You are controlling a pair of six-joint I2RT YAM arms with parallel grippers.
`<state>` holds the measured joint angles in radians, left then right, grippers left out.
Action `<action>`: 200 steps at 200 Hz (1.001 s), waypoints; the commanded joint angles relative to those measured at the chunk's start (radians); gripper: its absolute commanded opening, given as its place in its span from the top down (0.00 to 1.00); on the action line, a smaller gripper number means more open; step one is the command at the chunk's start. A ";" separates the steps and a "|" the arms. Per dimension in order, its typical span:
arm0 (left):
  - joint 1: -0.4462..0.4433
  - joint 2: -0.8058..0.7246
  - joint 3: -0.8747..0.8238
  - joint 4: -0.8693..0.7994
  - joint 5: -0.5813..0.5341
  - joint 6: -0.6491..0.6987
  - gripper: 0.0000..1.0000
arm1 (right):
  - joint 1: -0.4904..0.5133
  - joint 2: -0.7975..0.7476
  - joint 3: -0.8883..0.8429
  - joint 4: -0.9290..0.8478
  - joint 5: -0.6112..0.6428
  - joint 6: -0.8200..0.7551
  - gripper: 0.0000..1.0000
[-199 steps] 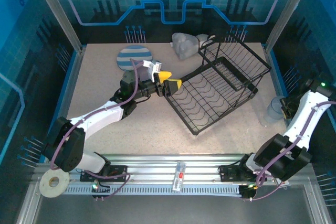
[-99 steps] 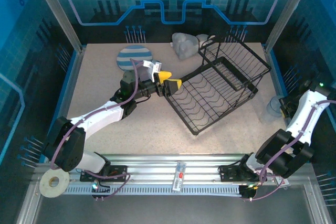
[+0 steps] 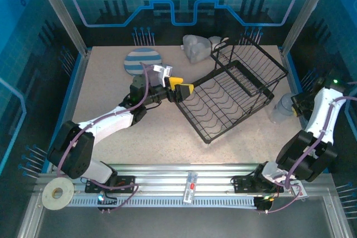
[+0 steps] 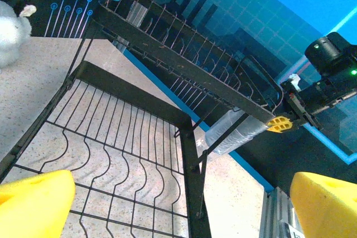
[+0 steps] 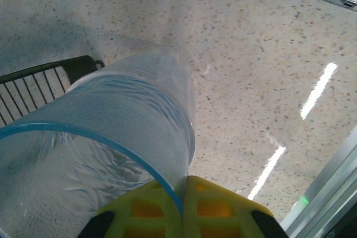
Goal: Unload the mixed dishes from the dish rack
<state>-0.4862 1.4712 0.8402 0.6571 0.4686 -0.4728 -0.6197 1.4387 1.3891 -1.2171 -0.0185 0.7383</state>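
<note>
At the table's right side, near the dish rack (image 3: 237,90), the right gripper (image 5: 181,193) pinches a tilted clear cup (image 5: 131,121) by its rim. Recommend righting it before release. The left gripper (image 3: 181,89), jaws spread, holds nothing.

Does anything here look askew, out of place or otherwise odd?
The dish rack sits skewed, diagonal to the table edges. The right hand pinches a clear cup by its rim, tipped well off upright, beside the rack. Nothing looks spilled or broken.
</note>
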 commanded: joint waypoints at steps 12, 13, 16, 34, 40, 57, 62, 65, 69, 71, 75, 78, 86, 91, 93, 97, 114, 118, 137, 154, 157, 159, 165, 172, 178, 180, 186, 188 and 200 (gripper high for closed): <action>0.008 0.021 0.051 0.051 0.030 -0.035 0.01 | 0.034 0.026 0.055 -0.004 -0.011 0.015 1.00; 0.008 0.021 0.050 0.050 0.030 -0.036 0.01 | 0.033 0.026 0.055 -0.004 -0.009 0.016 1.00; 0.008 0.023 0.050 0.050 0.031 -0.037 0.01 | 0.031 0.028 0.057 -0.005 -0.007 0.014 1.00; 0.008 0.026 0.056 0.055 0.035 -0.048 0.01 | 0.024 0.034 0.073 -0.014 0.000 0.000 0.96; 0.008 0.026 0.058 0.055 0.036 -0.049 0.01 | 0.020 0.034 0.074 -0.015 -0.003 -0.003 0.93; 0.008 0.023 0.060 0.054 0.036 -0.051 0.01 | 0.012 0.025 0.076 -0.012 -0.005 -0.009 0.83; 0.008 0.024 0.061 0.053 0.036 -0.052 0.01 | 0.010 0.023 0.079 -0.013 -0.005 -0.012 0.79; 0.009 0.023 0.062 0.052 0.036 -0.053 0.01 | 0.009 0.023 0.080 -0.013 -0.005 -0.013 0.77; 0.008 0.023 0.064 0.049 0.037 -0.052 0.01 | 0.008 0.022 0.084 -0.013 -0.003 -0.016 0.75; 0.008 0.023 0.065 0.049 0.037 -0.053 0.01 | 0.007 0.021 0.085 -0.013 -0.003 -0.017 0.74; 0.008 0.023 0.067 0.045 0.038 -0.053 0.01 | 0.006 0.020 0.087 -0.013 -0.004 -0.020 0.71; 0.008 0.023 0.069 0.043 0.039 -0.052 0.01 | 0.005 0.020 0.089 -0.014 -0.004 -0.022 0.69; 0.008 0.025 0.073 0.039 0.042 -0.054 0.01 | 0.003 0.018 0.095 -0.017 -0.004 -0.027 0.65; 0.008 0.025 0.074 0.038 0.042 -0.055 0.01 | 0.002 0.017 0.098 -0.018 -0.003 -0.029 0.62; 0.008 0.025 0.075 0.037 0.043 -0.055 0.01 | 0.002 0.016 0.099 -0.018 -0.003 -0.031 0.61; 0.008 0.026 0.075 0.037 0.045 -0.057 0.01 | 0.002 0.013 0.101 -0.017 -0.003 -0.033 0.59; 0.008 0.026 0.076 0.031 0.048 -0.062 0.01 | 0.001 0.006 0.114 -0.018 0.004 -0.042 0.51; 0.008 0.027 0.076 0.028 0.050 -0.063 0.01 | 0.001 0.002 0.118 -0.018 0.004 -0.044 0.49; 0.008 0.026 0.089 -0.027 0.046 -0.061 0.01 | 0.008 -0.008 0.142 -0.015 0.014 -0.046 0.42; 0.008 0.023 0.103 -0.074 0.055 -0.057 0.01 | 0.018 -0.016 0.166 -0.010 0.020 -0.043 0.38; 0.008 0.022 0.104 -0.080 0.058 -0.058 0.01 | 0.020 -0.019 0.173 -0.011 0.024 -0.045 0.37; 0.008 0.022 0.105 -0.085 0.059 -0.057 0.01 | 0.022 -0.020 0.177 -0.010 0.026 -0.045 0.37; 0.008 0.021 0.109 -0.096 0.062 -0.055 0.01 | 0.028 -0.024 0.190 -0.011 0.039 -0.048 0.35; 0.008 0.019 0.115 -0.116 0.066 -0.052 0.01 | 0.034 -0.028 0.204 -0.012 0.054 -0.052 0.33; 0.008 0.019 0.122 -0.135 0.072 -0.048 0.01 | 0.038 -0.032 0.215 -0.012 0.065 -0.054 0.33; 0.007 0.019 0.124 -0.142 0.073 -0.046 0.01 | 0.038 -0.033 0.219 -0.012 0.066 -0.054 0.32; 0.007 0.020 0.129 -0.159 0.075 -0.041 0.01 | 0.043 -0.037 0.226 -0.009 0.073 -0.056 0.32; 0.007 0.019 0.131 -0.164 0.077 -0.039 0.01 | 0.045 -0.039 0.229 -0.008 0.074 -0.056 0.32; 0.003 0.023 0.136 -0.194 0.079 -0.030 0.01 | 0.064 -0.053 0.235 0.013 0.084 -0.060 0.32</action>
<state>-0.4862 1.4918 0.9329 0.5461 0.5133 -0.5247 -0.5877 1.4269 1.5841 -1.2167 0.0235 0.6907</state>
